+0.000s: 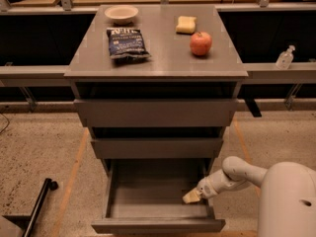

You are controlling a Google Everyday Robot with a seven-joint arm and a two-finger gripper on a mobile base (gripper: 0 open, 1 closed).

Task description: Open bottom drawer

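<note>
The bottom drawer (158, 225) of the grey cabinet is pulled out, showing a plain shallow grey tray that holds nothing. Its flat front sits near the bottom edge of the view. My gripper (191, 196) reaches in from the lower right on a white arm and sits inside the drawer at its right side, close to the right wall and just behind the front panel. The middle drawer (157, 147) and the top drawer (156, 112) above it are shut.
On the cabinet top (163, 63) lie a white bowl (121, 13), a blue chip bag (127, 42), a yellow sponge (186, 24) and a red apple (201, 43). A clear bottle (285, 58) stands on the right ledge. A black bar (39, 204) lies on the floor at the left.
</note>
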